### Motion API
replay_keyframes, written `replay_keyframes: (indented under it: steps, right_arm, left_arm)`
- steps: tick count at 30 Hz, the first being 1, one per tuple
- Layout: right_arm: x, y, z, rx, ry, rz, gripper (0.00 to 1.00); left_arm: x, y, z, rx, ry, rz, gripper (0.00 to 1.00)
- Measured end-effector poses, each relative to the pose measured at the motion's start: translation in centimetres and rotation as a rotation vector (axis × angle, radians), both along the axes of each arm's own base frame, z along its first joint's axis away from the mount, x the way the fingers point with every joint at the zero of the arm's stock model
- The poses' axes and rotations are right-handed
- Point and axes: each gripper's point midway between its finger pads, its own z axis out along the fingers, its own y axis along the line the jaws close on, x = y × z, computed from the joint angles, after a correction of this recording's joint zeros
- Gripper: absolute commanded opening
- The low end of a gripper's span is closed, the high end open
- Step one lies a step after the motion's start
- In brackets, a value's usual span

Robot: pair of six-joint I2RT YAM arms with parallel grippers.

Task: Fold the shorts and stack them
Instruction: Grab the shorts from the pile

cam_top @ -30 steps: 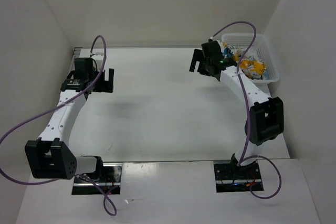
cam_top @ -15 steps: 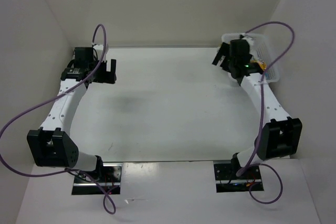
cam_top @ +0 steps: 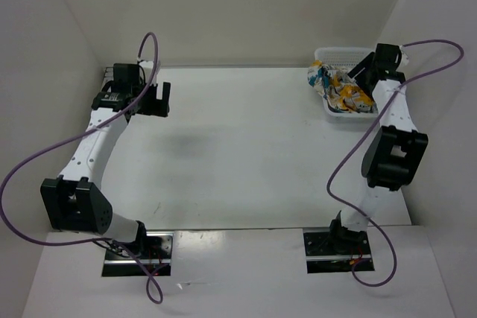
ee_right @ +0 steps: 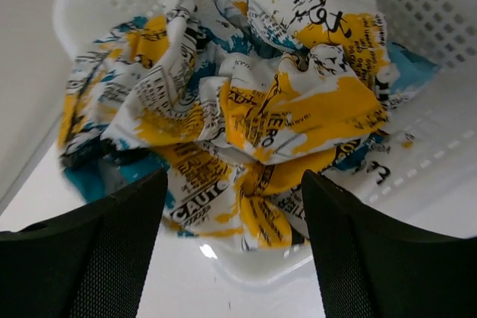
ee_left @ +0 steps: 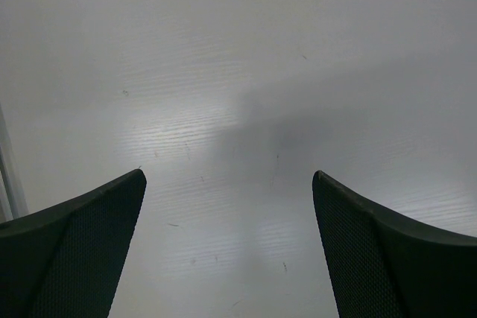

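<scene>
Teal-and-orange shorts point(ee_right: 298, 109) sit heaped in the basket point(ee_right: 436, 20) just ahead of our right tool point(ee_right: 232, 176), jaws apart, probably lining up a grab; left tool point(ee_left: 229, 174) hangs wide.

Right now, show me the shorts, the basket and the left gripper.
shorts point(ee_right: 298, 109), right wrist view, orange-yellow fold mid-heap
basket point(ee_right: 432, 5), right wrist view, upper-right mesh wall
left gripper point(ee_left: 227, 176), left wrist view, midway between fingertips

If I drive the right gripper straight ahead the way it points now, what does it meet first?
Probably the crumpled shorts, heaped in the white mesh basket, dead ahead of the right gripper; how far off is unclear.
</scene>
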Motion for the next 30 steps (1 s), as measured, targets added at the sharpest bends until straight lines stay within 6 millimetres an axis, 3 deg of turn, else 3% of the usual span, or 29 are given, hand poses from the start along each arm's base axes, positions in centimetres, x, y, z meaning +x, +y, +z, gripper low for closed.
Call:
replay_keyframes:
  steps: [3,6,8,10,11,15,17,19,21,23,26,30]
  right_arm:
    - [2.1,-0.2,-3.5,0.045,0.059,-0.001,0.77]
    - [3.7,-0.3,-6.6,0.088,0.113,-0.012,0.58]
    - [4.4,-0.5,-7.9,0.108,0.138,-0.028,0.39]
    - [4.9,-0.7,-8.5,0.119,0.157,-0.043,0.16]
    - [5.0,-0.7,-8.6,0.123,0.163,-0.048,0.00]
    - [5.5,-0.2,-6.8,0.106,0.158,-0.059,0.00]
    - [6.6,0.7,-4.2,0.073,0.112,-0.039,0.00]
    - [8.0,2.9,-0.2,0.037,0.039,0.009,0.00]
    - [9.4,6.1,5.1,0.007,-0.074,0.076,0.00]
    - [9.4,10.7,10.8,-0.008,-0.194,0.167,0.00]
    - [6.8,18.3,18.9,-0.013,-0.350,0.317,0.00]
    - [1.4,26.4,28.9,-0.021,-0.572,0.489,0.00]
  left_arm:
    - [0.1,-0.3,0.3,-0.001,-0.010,-0.007,0.99]
    - [0.2,-0.3,0.4,-0.004,-0.010,-0.009,0.99]
    - [0.3,-0.4,0.4,-0.005,-0.008,-0.011,0.99]
    - [0.4,-0.4,0.3,-0.005,-0.004,-0.012,0.99]
    - [0.4,-0.4,0.2,-0.006,0.001,-0.013,0.99]
    - [0.2,-0.5,-0.1,-0.008,0.015,-0.015,0.99]
    - [0.2,-0.5,-0.1,-0.008,0.016,-0.016,0.99]
    - [0.1,-0.6,-0.1,-0.015,0.018,-0.022,0.99]
    - [0.2,-0.9,0.0,-0.024,0.016,-0.032,0.99]
    - [0.1,-1.1,0.3,-0.034,0.014,-0.043,0.99]
    - [0.2,-1.3,1.0,-0.043,0.007,-0.052,0.99]
    - [0.1,-1.2,1.4,-0.055,0.004,-0.054,0.99]
